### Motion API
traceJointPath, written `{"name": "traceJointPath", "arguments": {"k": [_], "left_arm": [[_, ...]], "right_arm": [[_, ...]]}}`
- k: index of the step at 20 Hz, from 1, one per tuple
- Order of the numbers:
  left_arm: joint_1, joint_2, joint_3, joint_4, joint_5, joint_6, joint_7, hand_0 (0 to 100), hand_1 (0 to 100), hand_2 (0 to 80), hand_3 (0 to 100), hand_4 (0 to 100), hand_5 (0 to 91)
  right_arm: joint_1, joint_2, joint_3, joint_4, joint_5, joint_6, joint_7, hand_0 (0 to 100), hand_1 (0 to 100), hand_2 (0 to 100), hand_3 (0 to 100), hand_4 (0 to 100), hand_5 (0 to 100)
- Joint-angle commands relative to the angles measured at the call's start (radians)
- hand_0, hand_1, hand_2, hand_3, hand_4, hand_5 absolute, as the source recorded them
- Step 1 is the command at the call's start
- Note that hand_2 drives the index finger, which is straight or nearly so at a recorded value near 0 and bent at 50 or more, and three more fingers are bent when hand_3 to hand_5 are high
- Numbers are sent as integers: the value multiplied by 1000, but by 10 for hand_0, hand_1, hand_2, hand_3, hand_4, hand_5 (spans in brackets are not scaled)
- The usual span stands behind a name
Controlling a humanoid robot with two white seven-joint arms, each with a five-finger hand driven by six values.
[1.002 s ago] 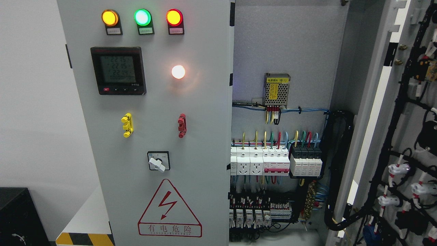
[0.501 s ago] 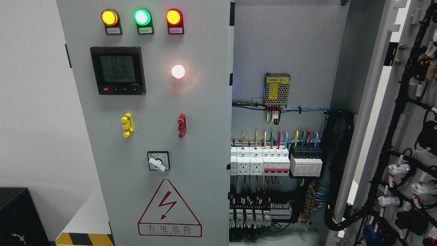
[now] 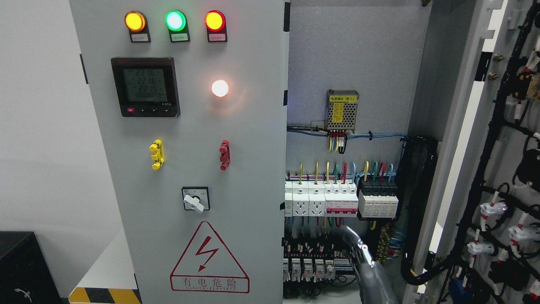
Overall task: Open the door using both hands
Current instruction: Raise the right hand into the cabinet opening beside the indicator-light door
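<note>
A grey electrical cabinet fills the head view. Its left door (image 3: 236, 139) stands across the left half, carrying four lit lamps, a digital meter (image 3: 145, 86), yellow and red handles and a rotary switch (image 3: 195, 199). The right door (image 3: 502, 139) is swung open at the far right, its wired inner side facing me. Between them the inside shows breakers (image 3: 337, 198) and wiring. My right hand (image 3: 365, 264) rises blurred from the bottom edge in front of the lower terminal rows, touching neither door. The left hand is out of view.
A power supply box (image 3: 342, 110) hangs on the cabinet's back wall. A thick black cable bundle (image 3: 415, 211) runs down the inner right side. A black box (image 3: 25, 270) stands at the lower left, next to yellow-black floor tape (image 3: 103, 295).
My right hand has come up into view from the bottom edge, right of the middle. Both doors stand as before.
</note>
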Motion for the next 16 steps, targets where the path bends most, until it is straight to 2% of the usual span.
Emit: {"name": "traceJointPath", "arguments": {"k": [1, 7, 10, 13, 16], "left_arm": [[15, -5, -11, 0, 0, 1, 0, 0, 0, 0, 0, 0, 0], [15, -5, -9, 0, 0, 1, 0, 0, 0, 0, 0, 0, 0], [15, -5, -9, 0, 0, 1, 0, 0, 0, 0, 0, 0, 0], [15, -5, -9, 0, 0, 1, 0, 0, 0, 0, 0, 0, 0], [15, -5, -9, -1, 0, 1, 0, 0, 0, 0, 0, 0, 0]], "right_arm": [[-196, 18, 5, 121, -56, 10, 2, 0, 0, 0, 0, 0, 0], [-343, 25, 7, 312, -98, 18, 5, 0, 0, 0, 0, 0, 0], [-382, 31, 14, 360, -138, 59, 7, 0, 0, 0, 0, 0, 0], [-423, 30, 7, 432, -229, 64, 7, 0, 0, 0, 0, 0, 0], [-443, 18, 8, 463, -235, 62, 10, 0, 0, 0, 0, 0, 0]]}}
